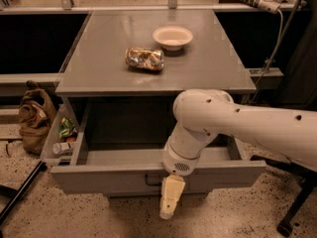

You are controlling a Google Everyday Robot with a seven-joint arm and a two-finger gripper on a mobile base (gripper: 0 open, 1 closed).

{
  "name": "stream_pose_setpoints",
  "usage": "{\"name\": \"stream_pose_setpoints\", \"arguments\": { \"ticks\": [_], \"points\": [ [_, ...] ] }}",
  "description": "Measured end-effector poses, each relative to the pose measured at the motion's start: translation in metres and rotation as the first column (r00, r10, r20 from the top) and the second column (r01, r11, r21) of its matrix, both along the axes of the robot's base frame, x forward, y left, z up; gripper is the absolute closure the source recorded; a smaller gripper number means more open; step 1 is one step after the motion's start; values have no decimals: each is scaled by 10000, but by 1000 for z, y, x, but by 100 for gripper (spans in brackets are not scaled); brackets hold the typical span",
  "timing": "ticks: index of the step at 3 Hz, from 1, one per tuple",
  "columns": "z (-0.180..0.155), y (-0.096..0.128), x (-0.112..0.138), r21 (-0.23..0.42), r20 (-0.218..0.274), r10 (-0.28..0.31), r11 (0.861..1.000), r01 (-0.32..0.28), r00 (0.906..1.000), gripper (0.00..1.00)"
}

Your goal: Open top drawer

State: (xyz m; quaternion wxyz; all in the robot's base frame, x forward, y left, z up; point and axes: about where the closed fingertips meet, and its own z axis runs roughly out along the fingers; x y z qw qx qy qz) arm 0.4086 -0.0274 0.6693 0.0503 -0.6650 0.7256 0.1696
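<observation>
top drawer (94,180): stands open, drawn well out from under the grey cabinet top (213,68); its wide flat front faces the camera low in the view, and the plain grey inside shows behind it
handle (150,181): small dark loop at the middle of the drawer front, partly hidden by the gripper
gripper (171,202): cream-coloured, pointing down in front of the drawer front, just right of the handle and reaching below the panel's lower edge
grip: whether it is wide, narrow or holding the handle cannot be told from this angle
arm (247,128): white, coming in from the right edge, bending down over the open drawer to the wrist at the front panel
bowl (172,36): pale and round, on the cabinet top toward the back
drinks can (144,59): shiny, lying on the top just in front and left of the bowl, apart from it
side bin (55,152): clear, at the cabinet's left side, with small packets inside
brown bag (35,117): on the floor left of the bin
</observation>
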Motion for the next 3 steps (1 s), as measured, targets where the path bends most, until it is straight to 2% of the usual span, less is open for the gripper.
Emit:
{"name": "stream_pose_setpoints", "arguments": {
  "ticks": [1,2,3],
  "points": [
    [0,0,0,0,0,1,10000,-1,10000,0],
    [0,1,-15,-191,-274,468,9987,-473,9985,0],
    [-2,-6,-33,-370,-649,627,9972,-652,9959,0]
  ]
}}
